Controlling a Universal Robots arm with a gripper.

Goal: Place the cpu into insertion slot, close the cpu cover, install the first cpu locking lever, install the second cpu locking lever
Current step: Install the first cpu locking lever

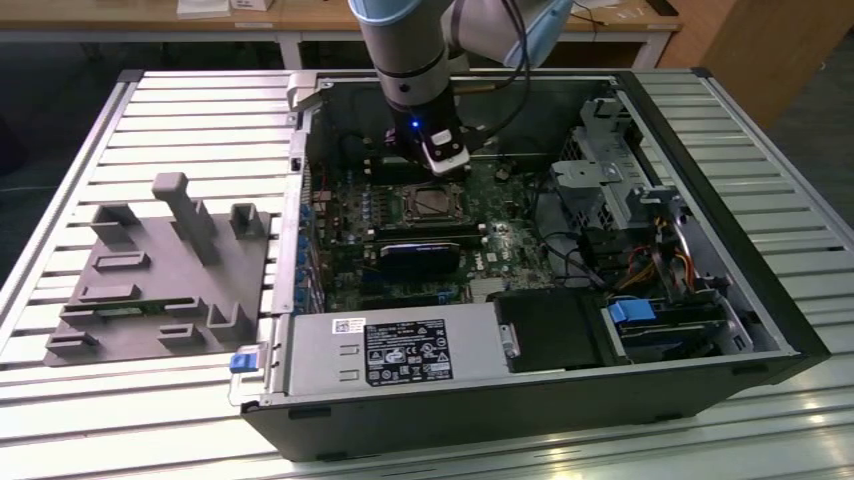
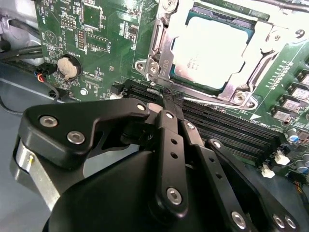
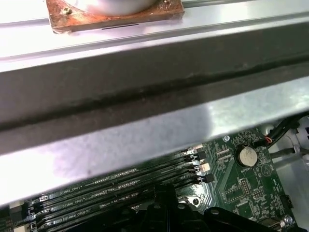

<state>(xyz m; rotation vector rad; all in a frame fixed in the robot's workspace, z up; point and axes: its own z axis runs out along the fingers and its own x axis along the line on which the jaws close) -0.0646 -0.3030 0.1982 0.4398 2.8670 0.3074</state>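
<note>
The cpu, a silver-grey square, lies seated in the insertion slot, which it hides. The cpu cover, a metal frame, lies flat around it. In the exterior view the cpu sits mid-board inside the open computer case. My gripper is shut with nothing visibly between its black fingers. Its tips are low over the board at the socket's edge, beside the memory slots. A thin bright locking lever runs along that edge right by the tips. In the exterior view the gripper hangs just behind the socket.
The case walls box in the board. A black card and the power supply lie in front of the socket, with a drive cage and cables on the exterior view's right. A grey fixture plate sits outside on the slatted table.
</note>
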